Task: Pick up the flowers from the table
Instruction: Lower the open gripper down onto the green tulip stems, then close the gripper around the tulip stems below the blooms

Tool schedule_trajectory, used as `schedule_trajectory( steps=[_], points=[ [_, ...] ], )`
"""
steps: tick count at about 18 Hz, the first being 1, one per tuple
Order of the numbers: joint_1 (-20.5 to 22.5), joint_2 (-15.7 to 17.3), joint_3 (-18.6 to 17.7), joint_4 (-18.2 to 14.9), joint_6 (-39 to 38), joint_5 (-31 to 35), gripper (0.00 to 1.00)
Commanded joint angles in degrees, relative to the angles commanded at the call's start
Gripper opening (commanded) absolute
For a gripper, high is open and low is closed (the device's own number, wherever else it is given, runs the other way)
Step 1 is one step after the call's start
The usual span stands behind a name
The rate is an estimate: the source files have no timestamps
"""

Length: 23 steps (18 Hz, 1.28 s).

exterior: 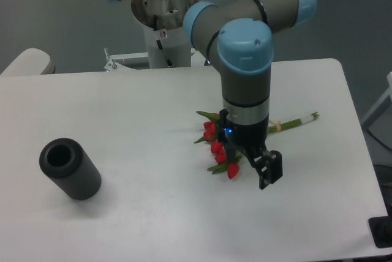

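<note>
The flowers [219, 149] lay flat on the tabletop [122, 109], right of its middle, their red buds clustered toward the front-left and their long pale-green stems running back toward the right edge, bound by a tan band near the far end. About five glossy, rounded buds could be counted; the rest were hidden behind the arm. Pointed green leaves stuck out on the left of the bunch.

The pincer [266, 173] hung just to the right of the buds, its dark fingers pointing down and toward the camera. Whether the fingers were spread or pressed together could not be told from this angle, and they did not appear to be holding anything. The wrist above it, grey with a pale blue cap, covered the middle of the stems.

The tabletop was smooth, plain white, with rounded corners. Open surface lay all around the bunch, widest to the left and front.

One dark grey cylinder [70, 169], hollow and matt with a rough-looking skin, stood upright well apart near the front-left.
</note>
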Motion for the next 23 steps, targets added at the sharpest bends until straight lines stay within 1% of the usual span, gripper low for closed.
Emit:
schedule_trajectory(
  steps=[3,6,8,10,12,14,19,21,23],
  points=[
    [1.0,1.3,-4.7,0.3,1.7,0.2,0.99],
    [2.3,1.7,-7.7,0.2,4.4,1.8,0.99],
    [2.9,2.4,-11.2,0.7,5.5,2.3,0.99],
    [3.5,3.1,-13.7,0.8,9.5,3.9,0.99],
    [3.8,3.2,-15.0,0.8,11.9,6.0,0.99],
    [4.3,3.2,-16.8,1.0,12.6,6.8,0.98],
    [4.8,2.8,-17.4,0.9,13.8,9.0,0.99],
    [4.9,2.6,-18.8,1.1,14.0,9.1,0.99],
    [5.0,2.4,-20.3,2.5,15.3,9.1,0.99]
  ],
)
